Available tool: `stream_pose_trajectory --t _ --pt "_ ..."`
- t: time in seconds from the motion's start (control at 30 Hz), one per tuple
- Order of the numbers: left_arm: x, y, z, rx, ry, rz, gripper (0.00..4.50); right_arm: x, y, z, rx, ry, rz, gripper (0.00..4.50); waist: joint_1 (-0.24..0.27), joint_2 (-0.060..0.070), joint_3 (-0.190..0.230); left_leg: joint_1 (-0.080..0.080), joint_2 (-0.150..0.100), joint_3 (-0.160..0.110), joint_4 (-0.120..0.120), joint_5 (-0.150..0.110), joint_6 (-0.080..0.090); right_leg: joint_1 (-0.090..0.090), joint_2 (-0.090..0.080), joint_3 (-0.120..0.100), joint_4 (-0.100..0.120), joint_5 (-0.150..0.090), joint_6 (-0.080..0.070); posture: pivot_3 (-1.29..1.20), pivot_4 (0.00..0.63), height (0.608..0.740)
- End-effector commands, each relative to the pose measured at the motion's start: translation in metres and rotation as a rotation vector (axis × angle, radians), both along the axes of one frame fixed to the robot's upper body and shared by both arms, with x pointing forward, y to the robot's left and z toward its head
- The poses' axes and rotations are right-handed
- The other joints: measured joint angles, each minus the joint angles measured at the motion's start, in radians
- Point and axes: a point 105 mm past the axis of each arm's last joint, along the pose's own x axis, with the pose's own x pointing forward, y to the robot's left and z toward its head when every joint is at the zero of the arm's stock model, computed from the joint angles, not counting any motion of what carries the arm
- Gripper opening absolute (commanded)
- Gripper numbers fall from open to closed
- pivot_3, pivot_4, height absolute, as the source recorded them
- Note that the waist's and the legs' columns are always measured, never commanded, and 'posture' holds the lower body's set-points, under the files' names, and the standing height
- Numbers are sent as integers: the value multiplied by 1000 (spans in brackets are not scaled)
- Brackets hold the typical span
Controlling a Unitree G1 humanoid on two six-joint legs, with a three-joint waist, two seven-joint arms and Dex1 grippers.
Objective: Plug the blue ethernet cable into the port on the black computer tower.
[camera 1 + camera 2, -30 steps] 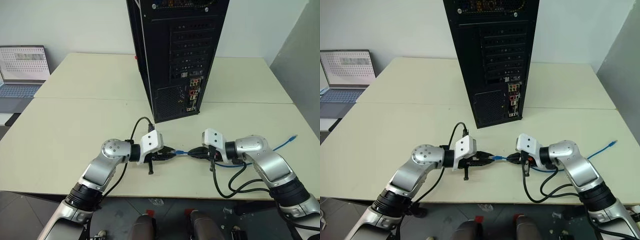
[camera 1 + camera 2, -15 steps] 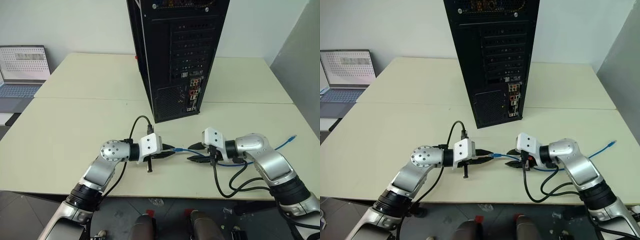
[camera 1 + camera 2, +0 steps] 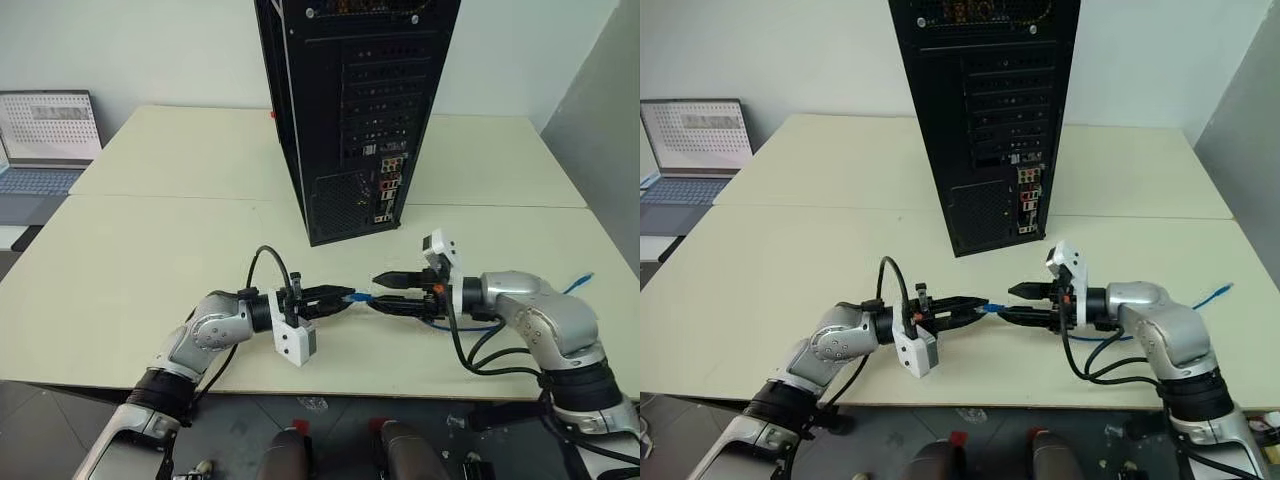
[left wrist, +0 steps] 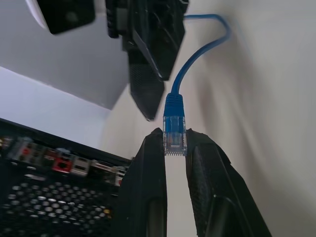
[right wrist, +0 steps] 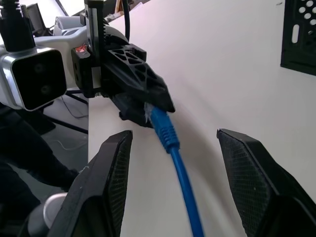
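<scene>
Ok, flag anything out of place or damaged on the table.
Nothing stands out. The black computer tower stands upright, the blue ethernet cable looks intact, its plug pinched in the left end effector; the far end trails loose on the table.

The tower (image 3: 355, 110) is cut off at the top edge of both eye views, so its upper rear face is out of sight. Its sockets (image 3: 387, 188) are too small to tell apart. The laptop (image 3: 45, 140) runs off the left edge. The cable (image 3: 460, 322) passes behind the right arm, hiding its middle stretch.
</scene>
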Motion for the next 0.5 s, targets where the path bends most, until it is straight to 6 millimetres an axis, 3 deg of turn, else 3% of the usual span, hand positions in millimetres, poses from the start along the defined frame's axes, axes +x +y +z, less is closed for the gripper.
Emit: stream_pose_trajectory --t 0.03,0.47,0.5 --pt "4 3 14 -37 -100 7 274 -1 2 14 66 14 5 2881 0 0 0 0 0 0 0 0 0 0 0 0 0 0 0 0 150 740" --pt "4 3 13 -34 -149 5 274 4 11 19 144 69 -8 2881 -1 0 0 0 0 0 0 0 0 0 3 0 0 0 0 0 150 740" --pt "4 3 12 -33 -150 5 274 4 12 18 144 68 -9 2701 -1 0 0 0 0 0 0 0 0 0 3 0 0 0 0 0 150 740"
